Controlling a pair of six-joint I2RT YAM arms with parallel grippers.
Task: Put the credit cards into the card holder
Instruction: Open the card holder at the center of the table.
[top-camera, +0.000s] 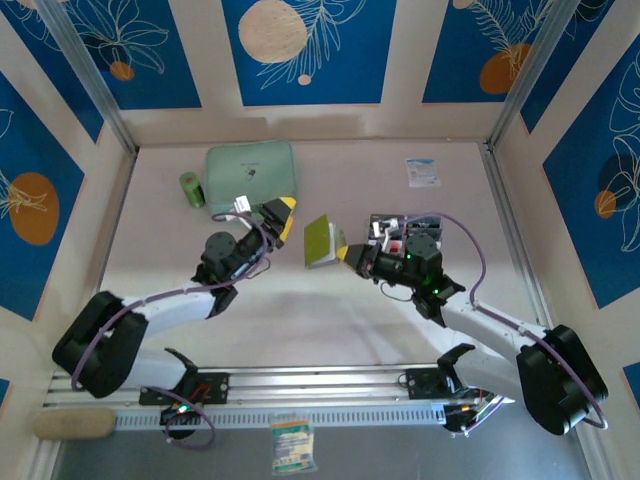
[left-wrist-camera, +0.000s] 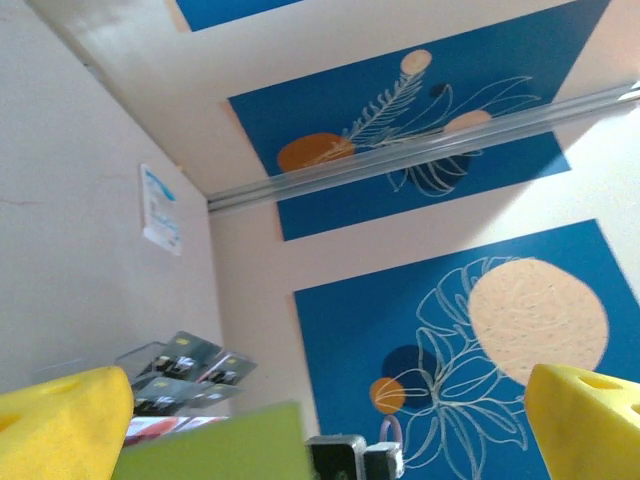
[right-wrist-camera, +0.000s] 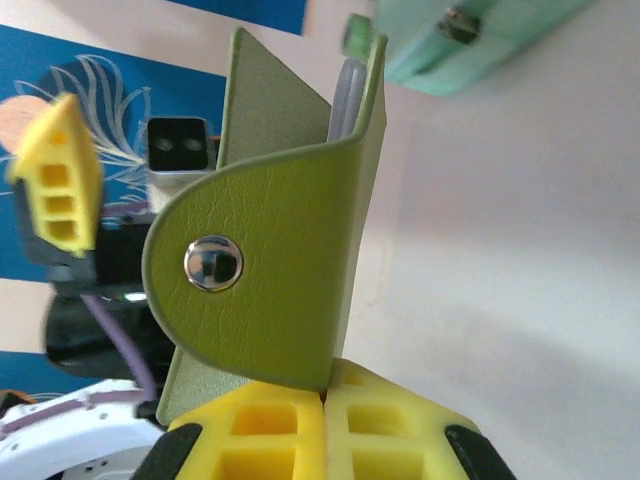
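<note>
My right claw (right-wrist-camera: 325, 400) is clamped on the card holder (right-wrist-camera: 270, 270), upright over the worktop (top-camera: 330, 325), and my left claw (top-camera: 279, 218) stands apart at its nine o'clock; next, I judge, comes bringing my left claw to the card holder.

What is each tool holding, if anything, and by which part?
The right tool pinches the card holder by its edge, near the fold. The left tool is open and holds nothing.

Count recorded: one olive-green folding card holder (top-camera: 322, 241) with snap button; one mint-green zip case (top-camera: 250, 172); one small green cylinder (top-camera: 191, 189); one white-and-blue paper packet (top-camera: 423, 172); one beige padded roll (top-camera: 73, 423); several fanned dark credit cards (left-wrist-camera: 185, 372), exact number not discernible.
</note>
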